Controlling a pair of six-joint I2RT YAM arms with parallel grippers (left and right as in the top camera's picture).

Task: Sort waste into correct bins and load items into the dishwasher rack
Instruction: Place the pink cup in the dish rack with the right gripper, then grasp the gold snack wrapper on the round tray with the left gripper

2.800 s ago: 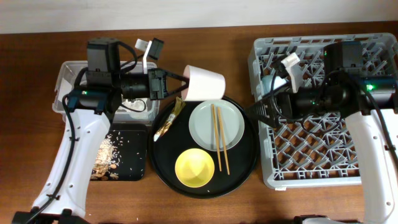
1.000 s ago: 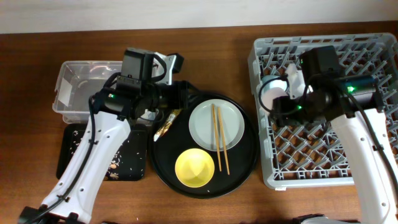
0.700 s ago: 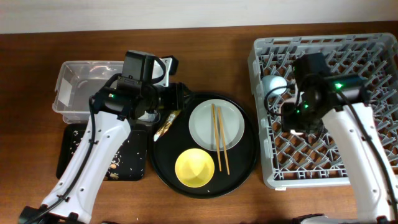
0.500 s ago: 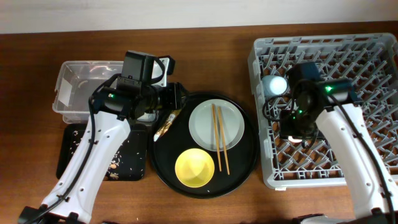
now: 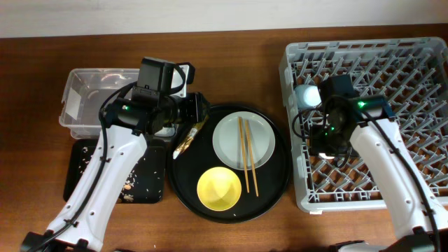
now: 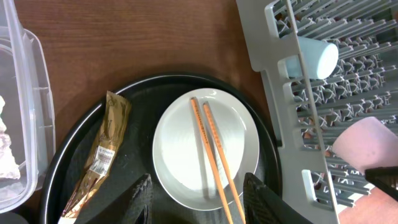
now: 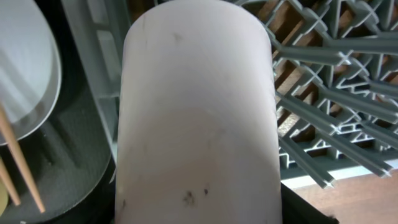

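My right gripper (image 5: 325, 142) is opening around the pink cup (image 7: 196, 112), which fills the right wrist view and hangs over the left part of the grey dishwasher rack (image 5: 392, 56). The pink cup also shows in the left wrist view (image 6: 367, 146). The light blue cup (image 5: 306, 96) lies in the rack's far left. My left gripper (image 5: 199, 112) is open and empty over the round black tray's left edge, its fingertips (image 6: 142, 199) near the snack wrapper. The chopsticks (image 5: 246, 157) lie across the plate. The snack wrapper (image 5: 187, 140) and yellow bowl (image 5: 218, 189) sit on the tray.
The clear tub (image 5: 77, 84) stands at the far left, partly under my left arm. The shallow black tray (image 5: 84, 175) in front of it holds food scraps (image 5: 129, 183). The round black serving tray (image 5: 276, 189) sits between the bins and the rack.
The pink cup went from my left gripper to my right. The right gripper has carried it from the rack's far left towards the front. The left gripper moved over the tray's edge.
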